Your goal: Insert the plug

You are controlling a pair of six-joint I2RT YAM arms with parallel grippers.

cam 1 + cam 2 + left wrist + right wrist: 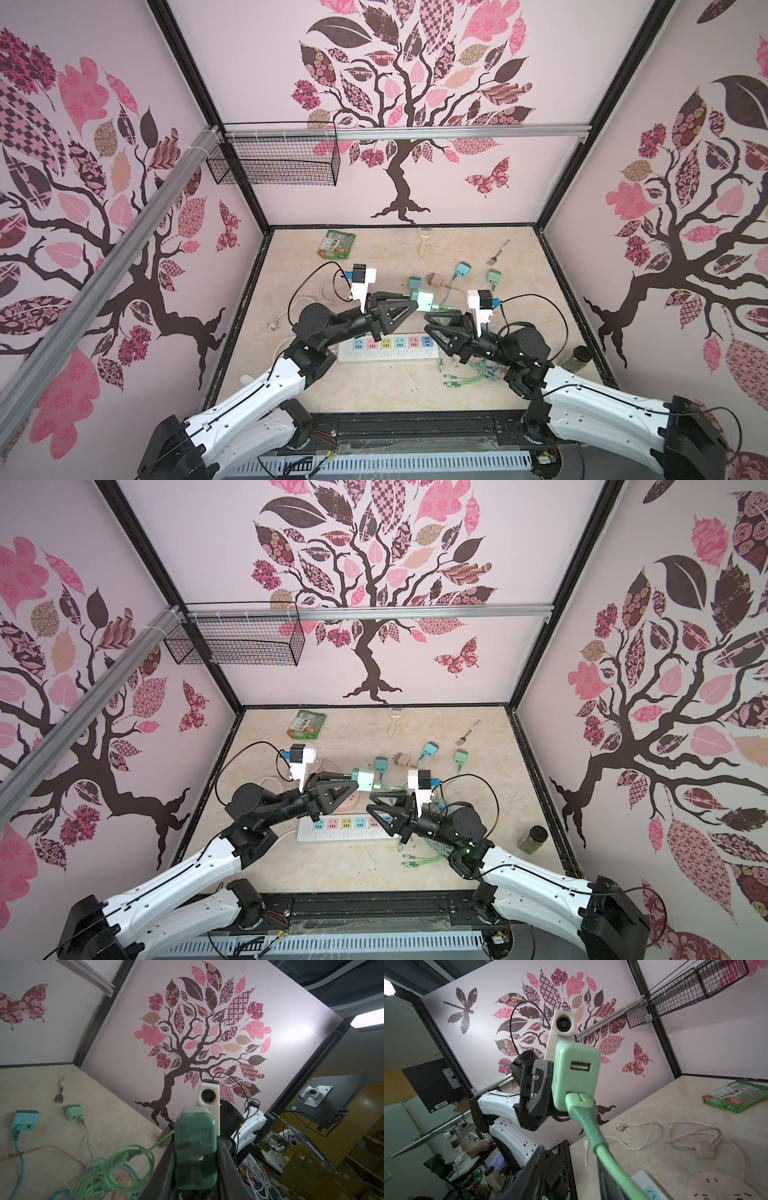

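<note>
A mint-green charger plug (424,300) (363,780) hangs in the air above the table. My left gripper (411,301) (195,1142) is shut on its body (195,1147). A green cable (446,307) (591,1136) sits in the plug's lower USB port (576,1076) and runs down between the jaws of my right gripper (427,321) (571,1157). Those jaws stand apart, wider than the cable, which lies along one finger. The white power strip (388,348) (345,829) with coloured sockets lies flat below both grippers.
Other charger plugs (415,283) (462,269) (494,277) lie behind the grippers. A tangle of green and blue cables (465,374) lies right of the strip. At the back are a green packet (336,244), a peeler (423,241) and a fork (498,251). A jar (534,839) stands right.
</note>
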